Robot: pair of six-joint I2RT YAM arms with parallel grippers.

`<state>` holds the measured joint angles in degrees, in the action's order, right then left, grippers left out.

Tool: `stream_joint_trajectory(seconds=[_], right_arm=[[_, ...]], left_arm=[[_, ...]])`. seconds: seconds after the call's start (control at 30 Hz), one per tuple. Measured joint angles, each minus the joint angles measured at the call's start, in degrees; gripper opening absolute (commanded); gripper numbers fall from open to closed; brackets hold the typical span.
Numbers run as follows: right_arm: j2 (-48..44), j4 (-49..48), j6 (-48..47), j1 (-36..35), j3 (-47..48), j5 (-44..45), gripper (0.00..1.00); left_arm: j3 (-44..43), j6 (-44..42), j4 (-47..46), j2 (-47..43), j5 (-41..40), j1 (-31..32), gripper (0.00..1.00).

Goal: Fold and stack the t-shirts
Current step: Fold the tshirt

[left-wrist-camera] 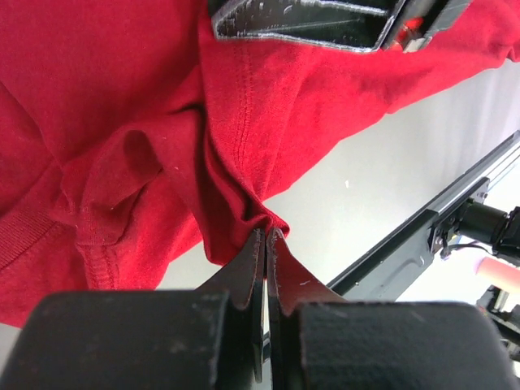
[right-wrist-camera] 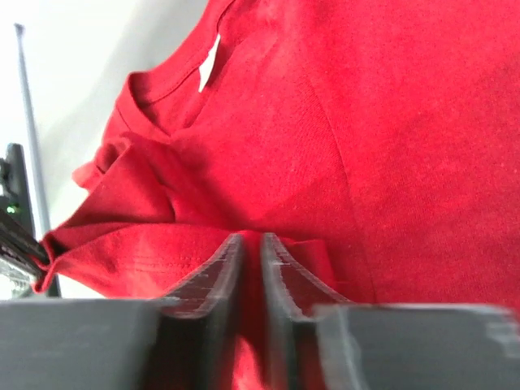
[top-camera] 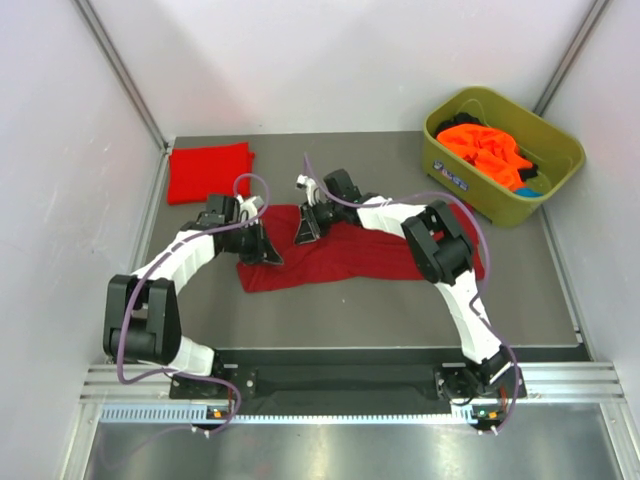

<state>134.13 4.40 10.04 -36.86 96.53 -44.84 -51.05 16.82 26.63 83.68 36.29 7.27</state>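
The dark crimson t-shirt [top-camera: 372, 258] lies rumpled across the middle of the grey table [top-camera: 400, 315], stretched from left of centre toward the right. Both arms reach in over its upper left part. The left gripper [top-camera: 264, 252] sits at the shirt's left end. In the left wrist view its 2 fingers [left-wrist-camera: 255, 268] are clenched tight on a bunched fold of the crimson cloth, which gathers into pleats just above the tips at lower centre. The dark underside of the other gripper crosses the top of that frame. The right gripper [top-camera: 306, 230] is at the shirt's upper edge, just right of the left one. In the right wrist view its 2 fingers [right-wrist-camera: 230, 262] stand nearly together at bottom centre, with only a thin slot between them. Red cloth fills that slot, so they are pinching a fold of the same shirt. Above them in that view are the collar and its white neck label [right-wrist-camera: 210, 65], in the upper left of the frame. A brighter red t-shirt [top-camera: 208, 172] lies folded flat in the table's upper left corner, close to the crimson one. In the upper right an olive-green tub [top-camera: 452, 170] stands tilted to the table edges, and it holds crumpled orange t-shirts [top-camera: 487, 148].
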Motion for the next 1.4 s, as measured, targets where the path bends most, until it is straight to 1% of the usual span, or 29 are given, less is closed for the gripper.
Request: stream_joint_trajectory(seconds=[0.07,0.17,0.23,0.43,0.53,0.67,0.87,1.0,1.1,1.23,1.4], right_arm=[[0.0,0.2,-0.3,-0.2,0.0,0.7,0.00],[-0.1,-0.9,-0.3,-0.3,-0.8,1.9,0.00],[-1.2,-3.2,0.4,-0.4,-3.4,3.3,0.00],[-8.2,-9.9,2.7,-0.4,-13.0,7.9,0.00],[-12.4,-14.7,4.2,-0.4,-16.9,9.6,0.00],[-15.4,-19.6,5.7,-0.4,-19.0,10.1,0.00],[-15.9,-24.6,7.8,-0.4,-20.9,10.8,0.00],[-16.8,-27.2,8.7,-0.3,-25.0,14.1,0.00],[-18.1,-29.6,9.5,-0.1,-28.0,18.3,0.00],[-18.8,-33.0,10.9,0.3,-29.4,22.9,0.00],[-18.8,-36.0,13.5,0.4,-29.4,26.7,0.00]], left_arm=[[0.2,0.3,0.0,0.4,-0.1,0.0,0.00],[0.2,0.9,0.0,0.7,-0.7,0.0,0.00],[0.2,1.2,0.0,1.0,-1.5,0.0,0.00],[-0.3,2.3,0.9,1.4,-4.8,0.0,0.00],[-1.2,3.1,1.2,1.4,-7.0,0.0,0.00],[-2.6,4.3,1.3,1.4,-9.1,0.0,0.00],[-5.7,5.7,1.6,2.3,-13.5,0.0,0.00],[-7.5,6.2,0.6,3.9,-16.3,0.0,0.00],[-9.9,6.3,0.1,5.7,-18.2,0.0,0.00],[-14.8,6.2,-0.6,9.4,-20.2,0.0,0.00],[-21.0,5.6,-1.0,16.2,-22.3,-0.1,0.00]])
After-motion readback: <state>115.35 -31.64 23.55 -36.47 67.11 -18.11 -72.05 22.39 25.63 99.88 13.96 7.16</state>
